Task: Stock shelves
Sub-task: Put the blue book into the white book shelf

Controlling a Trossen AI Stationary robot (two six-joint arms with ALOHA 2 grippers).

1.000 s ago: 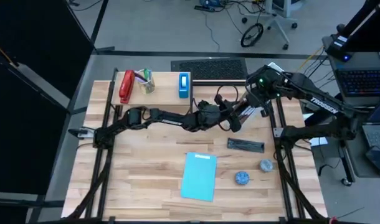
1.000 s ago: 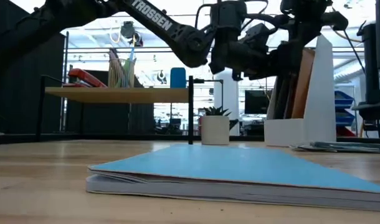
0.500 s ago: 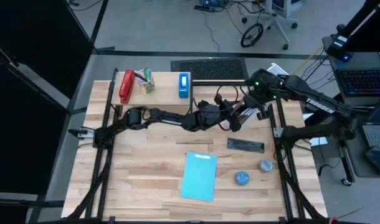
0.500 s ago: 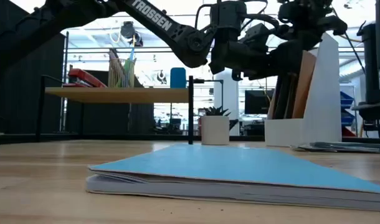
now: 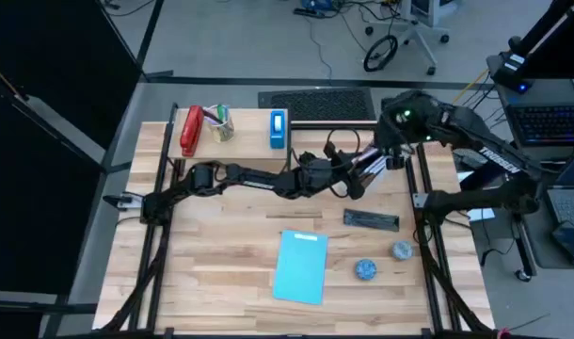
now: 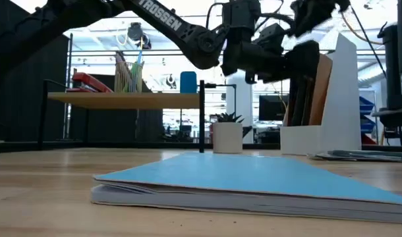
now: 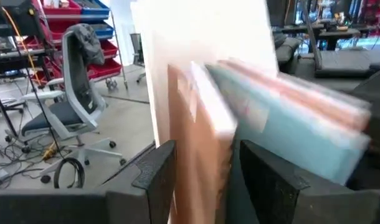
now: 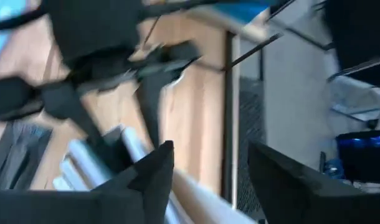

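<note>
Here, left pincer [image 7: 199, 180] astride folder [image 7: 199, 143] edge — file holder [image 6: 333, 99].

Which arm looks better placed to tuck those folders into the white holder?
Left: its tool is clamped on the folders at the white file holder. The right tool hovers nearby, empty.

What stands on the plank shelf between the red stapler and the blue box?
In the high view, a pencil cup with pens stands on the shelf, between the red stapler and the blue box.
</note>
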